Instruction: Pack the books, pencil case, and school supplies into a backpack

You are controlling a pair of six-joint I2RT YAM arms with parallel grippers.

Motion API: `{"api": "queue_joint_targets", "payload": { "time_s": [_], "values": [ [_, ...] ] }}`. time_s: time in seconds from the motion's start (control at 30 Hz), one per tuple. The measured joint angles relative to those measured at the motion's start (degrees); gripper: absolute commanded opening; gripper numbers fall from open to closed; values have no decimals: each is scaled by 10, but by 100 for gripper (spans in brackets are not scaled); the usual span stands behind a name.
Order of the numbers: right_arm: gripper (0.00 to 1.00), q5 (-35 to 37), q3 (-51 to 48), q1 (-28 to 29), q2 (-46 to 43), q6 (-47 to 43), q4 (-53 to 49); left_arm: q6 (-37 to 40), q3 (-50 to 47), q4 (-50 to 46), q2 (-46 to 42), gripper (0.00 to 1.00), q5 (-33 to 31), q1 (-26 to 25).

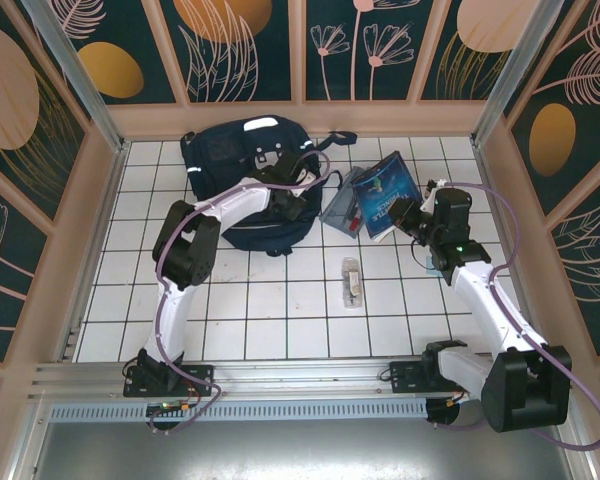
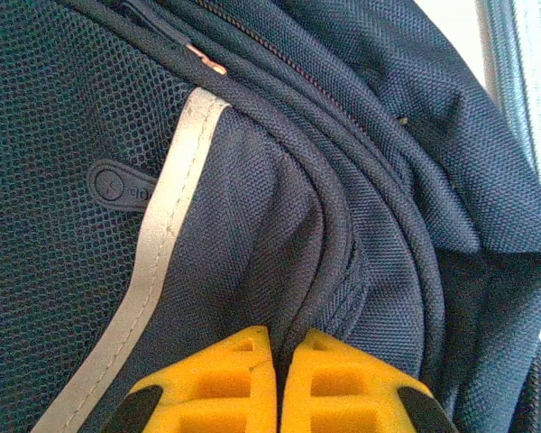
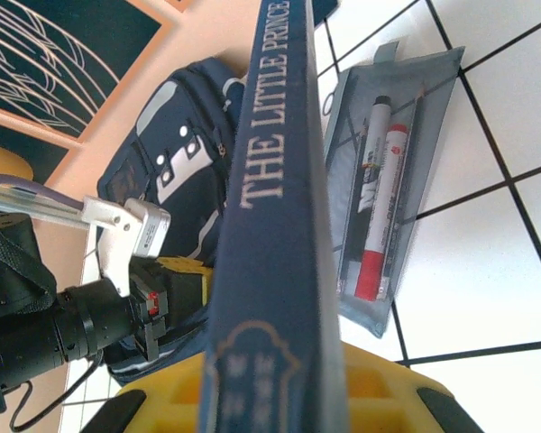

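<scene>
overhead view, read left to right. the backpack (image 1: 215, 150) lay in the upper left-centre of the frame on the white tiled table (image 1: 260, 310). it was navy, with a white stripe near its top edge. the left arm extended across it, and the left tool (image 2: 278, 347) sat against the right side of the bag. in the left wrist view its yellow fingers (image 2: 221, 379) were pressed together. their tips met a curved seam of the navy fabric, just right of a grey reflective stripe (image 2: 162, 234). whether any cloth was nipped between them could not be told.

just right of the backpack, at upper centre, the grey pencil case (image 1: 340, 205) lay flat on the table. the right wrist view showed a red marker (image 3: 376, 207) and dark pens in it.

below the pencil case, near the centre of the frame, the small clear packet of school supplies (image 1: 351, 283) lay alone on the tiles, well apart from both tools.

the dark blue book (image 1: 385, 190) sat immediately right of the pencil case. contact between the two could not be confirmed. the right tool (image 1: 410, 215) was clamped on the lower right edge of the book. in the right wrist view the book stood edge-on between that tool's yellow fingers, and the spine lettering "the little prince" ran up the frame.
</scene>
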Motion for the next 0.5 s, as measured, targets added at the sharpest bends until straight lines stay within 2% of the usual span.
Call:
{"api": "queue_joint_targets", "payload": {
  "time_s": [0.17,0.5],
  "values": [
    [0,-30,0,-1,-3,3,0,-28,33,-36,-26,0,25,8],
    [0,-93,1,-1,-22,21,-6,-73,188,-119,-29,0,28,13]
  ]
}}
